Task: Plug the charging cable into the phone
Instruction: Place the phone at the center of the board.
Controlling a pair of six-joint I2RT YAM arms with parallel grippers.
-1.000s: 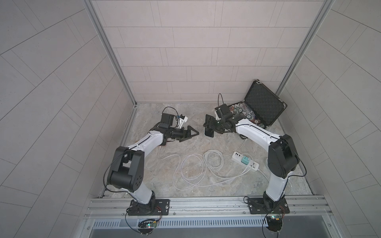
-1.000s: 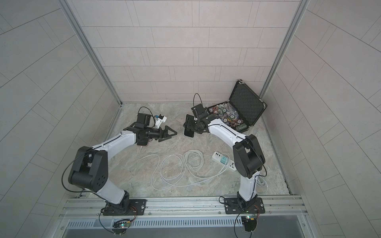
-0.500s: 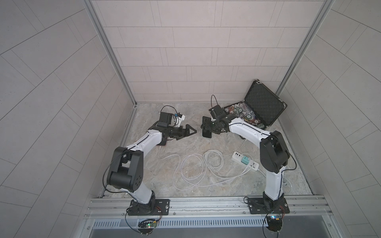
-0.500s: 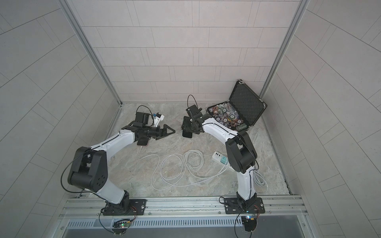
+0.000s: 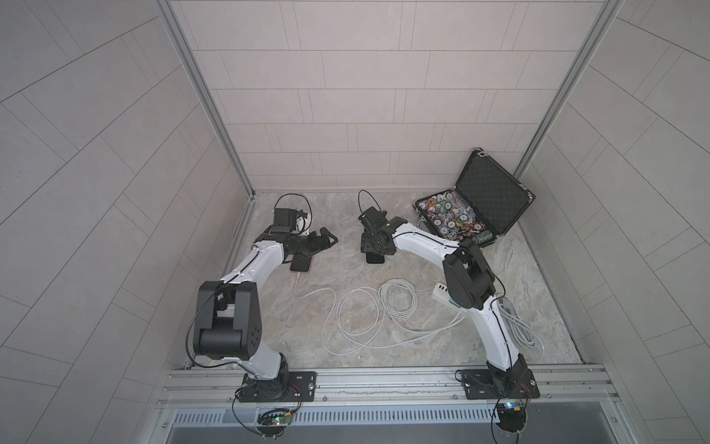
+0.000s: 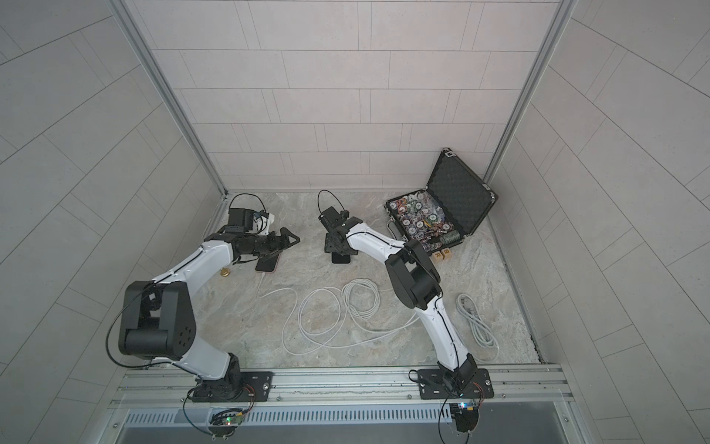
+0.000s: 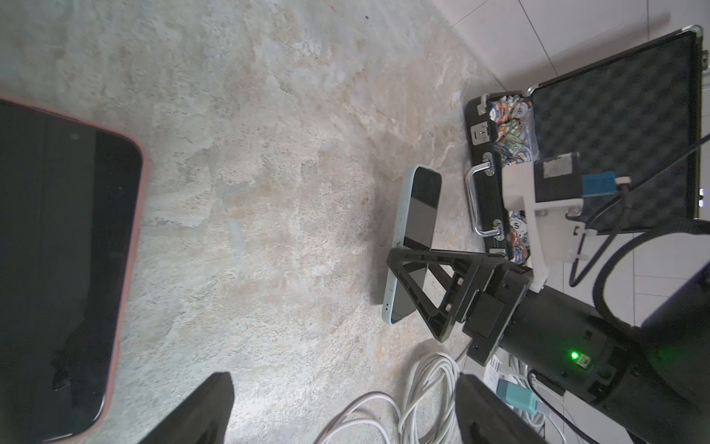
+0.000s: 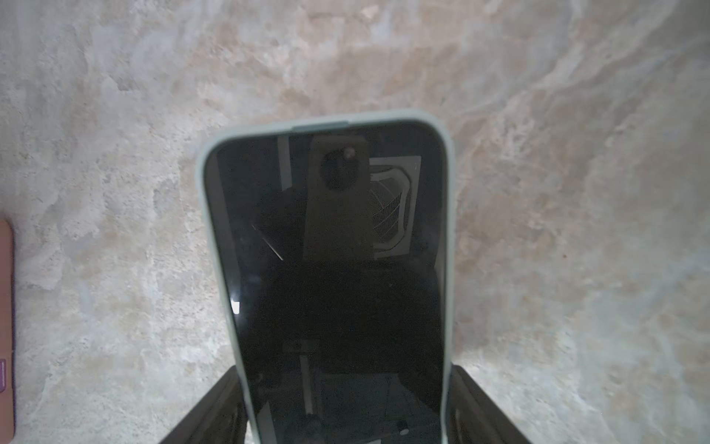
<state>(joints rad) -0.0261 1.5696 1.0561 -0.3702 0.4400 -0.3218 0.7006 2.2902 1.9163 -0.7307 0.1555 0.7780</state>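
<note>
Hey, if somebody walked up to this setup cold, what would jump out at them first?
An open black case packed with colourful poker chips stands out in the far right corner. In the middle, the charging cable sprawls in white loops, one end running up to the coral-red phone near the open left gripper. A second, pale-green-edged phone sits between the fingers of the right gripper.

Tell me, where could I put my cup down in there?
Bare tabletop lies between the coral phone and the pale-edged phone, along the back wall, and between the white cable loops and the front rail. The right side is crowded: open case, power strip, grey cord.
</note>
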